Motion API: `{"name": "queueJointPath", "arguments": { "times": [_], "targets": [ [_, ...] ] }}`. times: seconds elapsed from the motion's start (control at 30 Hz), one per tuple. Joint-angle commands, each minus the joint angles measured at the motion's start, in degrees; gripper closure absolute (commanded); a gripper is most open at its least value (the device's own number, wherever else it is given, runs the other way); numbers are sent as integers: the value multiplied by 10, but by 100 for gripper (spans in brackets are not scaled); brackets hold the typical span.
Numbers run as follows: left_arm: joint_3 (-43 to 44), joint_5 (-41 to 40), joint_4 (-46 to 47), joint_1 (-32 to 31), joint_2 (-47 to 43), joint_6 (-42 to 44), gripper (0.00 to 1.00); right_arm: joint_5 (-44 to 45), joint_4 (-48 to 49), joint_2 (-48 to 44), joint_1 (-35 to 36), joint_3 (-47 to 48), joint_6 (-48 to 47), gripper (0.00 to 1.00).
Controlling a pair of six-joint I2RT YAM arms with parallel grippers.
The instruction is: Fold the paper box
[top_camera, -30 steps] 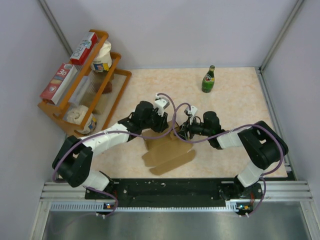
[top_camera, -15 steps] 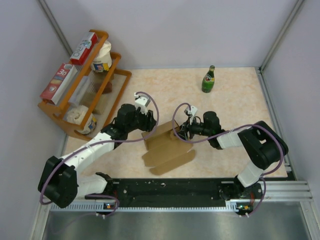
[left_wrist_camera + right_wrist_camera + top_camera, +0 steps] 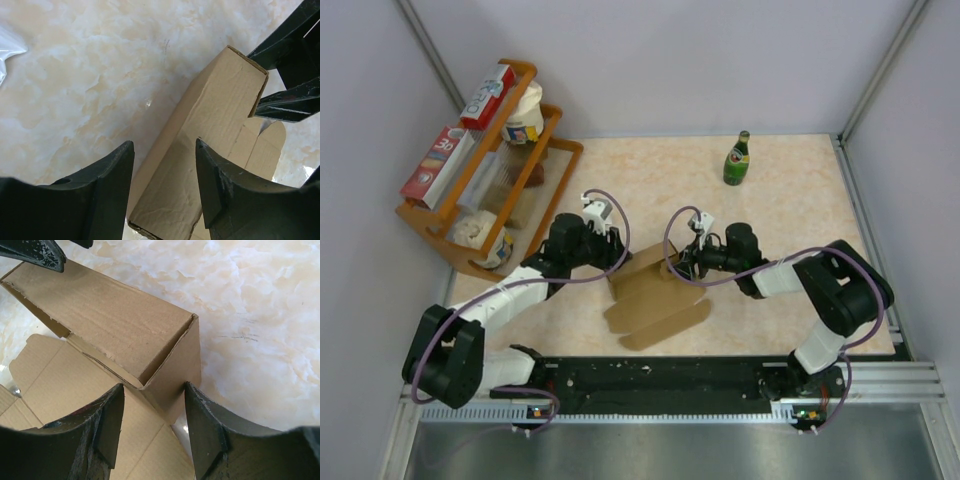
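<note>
The paper box lies half folded on the table between my two arms, brown, with flat flaps spread toward the near edge. My left gripper stands open at the box's left end. In the left wrist view the raised long wall of the box runs between the open left gripper. My right gripper is at the right end. It stands open astride the upright corner of the box. Only one finger of the right gripper rests against the end flap.
A green bottle stands at the back right of the table. A wooden rack at the left holds red-and-white cartons and cups. Grey walls close in both sides, and a metal rail runs along the near edge.
My left arm has drawn back to the left off the top of the box, and its jaws have widened. The right arm and the box have stayed where they were.
</note>
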Motion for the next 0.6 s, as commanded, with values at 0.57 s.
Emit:
{"name": "queueJointPath", "arguments": {
  "times": [0.57],
  "targets": [
    [-4, 59, 42, 10, 12, 0, 44, -9, 36, 22, 7, 40, 0, 57]
  ]
}}
